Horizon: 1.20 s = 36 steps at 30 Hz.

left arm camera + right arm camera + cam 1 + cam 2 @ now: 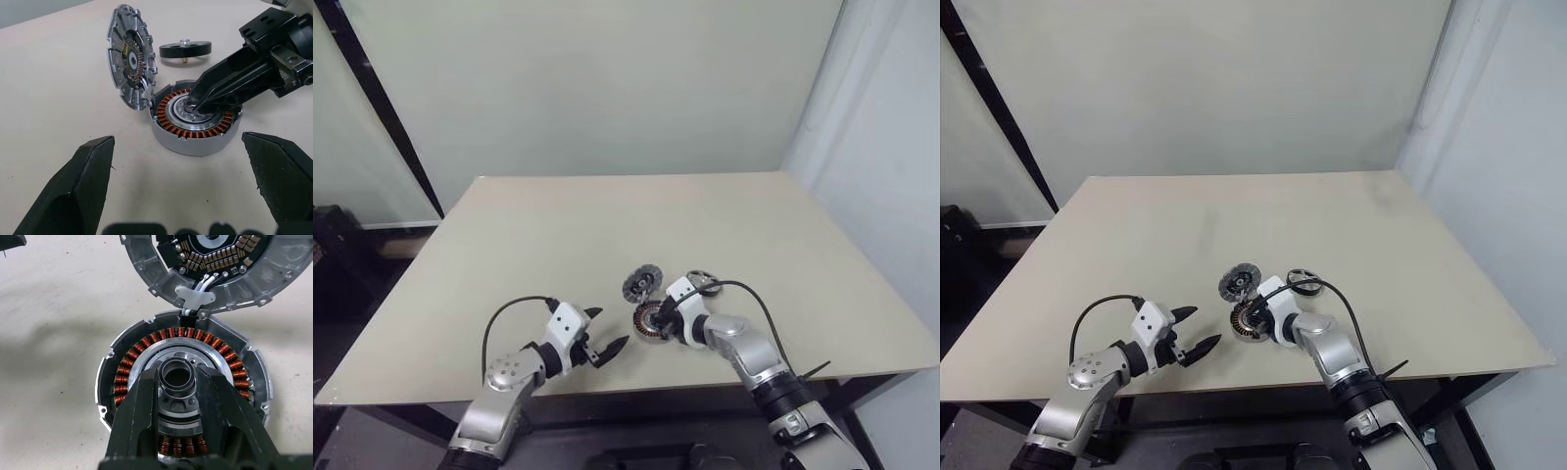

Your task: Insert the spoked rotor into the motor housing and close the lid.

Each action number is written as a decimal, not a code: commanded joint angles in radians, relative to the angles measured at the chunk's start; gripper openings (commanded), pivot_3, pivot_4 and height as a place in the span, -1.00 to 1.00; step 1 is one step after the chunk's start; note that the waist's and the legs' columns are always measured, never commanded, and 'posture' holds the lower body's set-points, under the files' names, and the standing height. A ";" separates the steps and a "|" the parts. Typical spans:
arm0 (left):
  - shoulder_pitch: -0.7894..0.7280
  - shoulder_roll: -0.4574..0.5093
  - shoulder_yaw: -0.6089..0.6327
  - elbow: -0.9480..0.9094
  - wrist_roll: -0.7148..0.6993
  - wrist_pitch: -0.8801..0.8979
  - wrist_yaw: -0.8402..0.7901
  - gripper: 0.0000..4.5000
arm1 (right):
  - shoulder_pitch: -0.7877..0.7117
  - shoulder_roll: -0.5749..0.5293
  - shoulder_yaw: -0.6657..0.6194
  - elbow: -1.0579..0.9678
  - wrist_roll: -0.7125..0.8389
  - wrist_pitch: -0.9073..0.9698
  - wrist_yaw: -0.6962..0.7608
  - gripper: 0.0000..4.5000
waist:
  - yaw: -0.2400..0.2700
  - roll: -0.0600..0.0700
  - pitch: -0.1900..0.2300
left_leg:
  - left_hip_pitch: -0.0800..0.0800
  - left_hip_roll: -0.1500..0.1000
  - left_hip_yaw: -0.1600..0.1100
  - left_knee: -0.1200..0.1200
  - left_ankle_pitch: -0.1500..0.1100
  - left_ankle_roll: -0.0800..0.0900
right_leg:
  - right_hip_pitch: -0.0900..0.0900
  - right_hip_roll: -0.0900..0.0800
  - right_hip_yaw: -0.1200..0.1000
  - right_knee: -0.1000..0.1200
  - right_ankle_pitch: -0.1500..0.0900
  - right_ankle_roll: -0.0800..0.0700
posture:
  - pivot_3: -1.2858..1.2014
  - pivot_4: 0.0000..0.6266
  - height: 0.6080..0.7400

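The motor housing (122, 377), a round disc with orange copper windings around a silvery centre, lies flat near the table's front edge. My right gripper (177, 374) reaches down over it, its two black fingers (142, 406) shut on the dark tubular hub at the housing's centre. The lid (129, 58), grey with a ribbed rim, stands tilted open at the housing's far edge, joined to it by white wires. The spoked rotor (186, 49), a dark ring, lies flat on the table just behind the housing, to the right of the lid. My left gripper (609, 328) hovers open to the housing's left, holding nothing.
The beige table (558, 235) stretches bare behind and to the left of the parts. Its front edge (636, 384) runs just below both grippers. A pale wall stands behind the table.
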 commanded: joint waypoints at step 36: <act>-0.021 0.002 0.011 -0.031 -0.002 -0.002 0.006 1.00 | -0.027 -0.016 -0.002 -0.026 -0.003 0.003 0.007 0.08 | 0.000 0.000 0.000 | 0.000 0.000 0.000 0.000 0.000 0.000 | 0.000 0.000 0.000 0.000 0.000 0.000 | 0.03 -1.00 1.00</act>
